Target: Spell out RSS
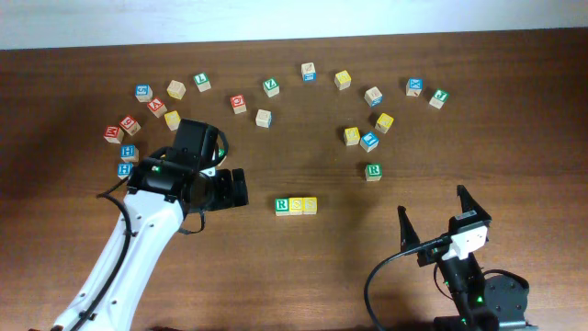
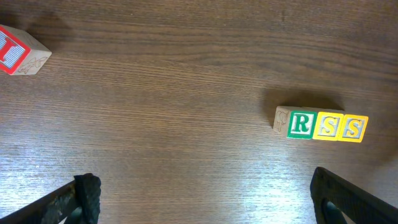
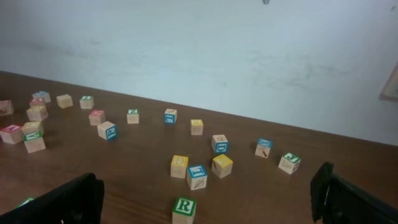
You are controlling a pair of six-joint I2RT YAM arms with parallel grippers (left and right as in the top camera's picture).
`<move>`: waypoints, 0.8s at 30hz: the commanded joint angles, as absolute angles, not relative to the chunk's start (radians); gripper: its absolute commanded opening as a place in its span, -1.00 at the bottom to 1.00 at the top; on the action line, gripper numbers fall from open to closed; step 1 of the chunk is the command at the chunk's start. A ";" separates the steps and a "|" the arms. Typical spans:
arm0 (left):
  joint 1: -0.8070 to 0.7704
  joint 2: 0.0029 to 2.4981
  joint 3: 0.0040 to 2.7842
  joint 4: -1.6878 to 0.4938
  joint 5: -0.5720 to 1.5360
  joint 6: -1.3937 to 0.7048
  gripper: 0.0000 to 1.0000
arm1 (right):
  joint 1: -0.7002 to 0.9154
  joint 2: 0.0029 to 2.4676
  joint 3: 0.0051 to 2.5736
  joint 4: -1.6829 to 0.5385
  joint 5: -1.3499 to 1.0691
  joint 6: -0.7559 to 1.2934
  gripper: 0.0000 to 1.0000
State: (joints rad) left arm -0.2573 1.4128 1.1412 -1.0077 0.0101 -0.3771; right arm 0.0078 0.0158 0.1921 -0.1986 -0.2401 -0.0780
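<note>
Three cubes stand touching in a row on the table. A white cube with a green R is at the left, then a yellow S cube and a second yellow S cube. In the left wrist view they read R, S, S. My left gripper is open and empty, a little left of the row; its fingers frame bare wood. My right gripper is open and empty near the front right.
Another green R cube lies right of the row and also shows in the right wrist view. Several loose lettered cubes arc across the back of the table, with a cluster by my left arm. A red-lettered cube lies at far left.
</note>
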 commanded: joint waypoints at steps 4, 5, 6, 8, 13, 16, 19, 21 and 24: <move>-0.254 1.408 1.153 -1.008 0.000 -0.373 0.98 | -0.017 0.003 0.096 -0.072 -0.224 -0.039 0.97; -0.254 1.408 1.153 -1.008 0.000 -0.373 0.98 | -0.022 0.003 0.078 -0.055 -0.224 -0.022 0.97; -0.254 1.408 1.153 -1.008 0.000 -0.373 0.98 | -0.027 0.003 0.062 -0.041 -0.224 -0.005 0.97; -0.254 1.408 1.153 -1.008 0.000 -0.373 0.98 | -0.033 0.003 0.042 -0.020 -0.225 0.022 0.97; -0.254 1.408 1.153 -1.008 0.000 -0.373 0.98 | -0.035 0.003 0.010 -0.017 -0.215 0.039 0.97; -0.254 1.408 1.153 -1.008 0.000 -0.373 0.98 | -0.034 0.003 0.006 -0.030 -0.201 0.043 0.96; -0.254 1.408 1.153 -1.008 0.000 -0.373 0.98 | -0.034 0.003 0.006 -0.029 -0.186 0.042 0.97; -0.254 1.408 1.153 -1.008 0.000 -0.373 0.98 | -0.034 0.003 0.006 -0.030 -0.172 0.043 0.97; -0.254 1.408 1.153 -1.008 0.000 -0.373 0.98 | -0.034 0.003 0.006 -0.045 -0.163 0.042 0.97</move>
State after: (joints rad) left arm -0.2573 1.4128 1.1412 -1.0077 0.0101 -0.3771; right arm -0.0257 0.0154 0.0124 -0.0353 -0.1883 0.0284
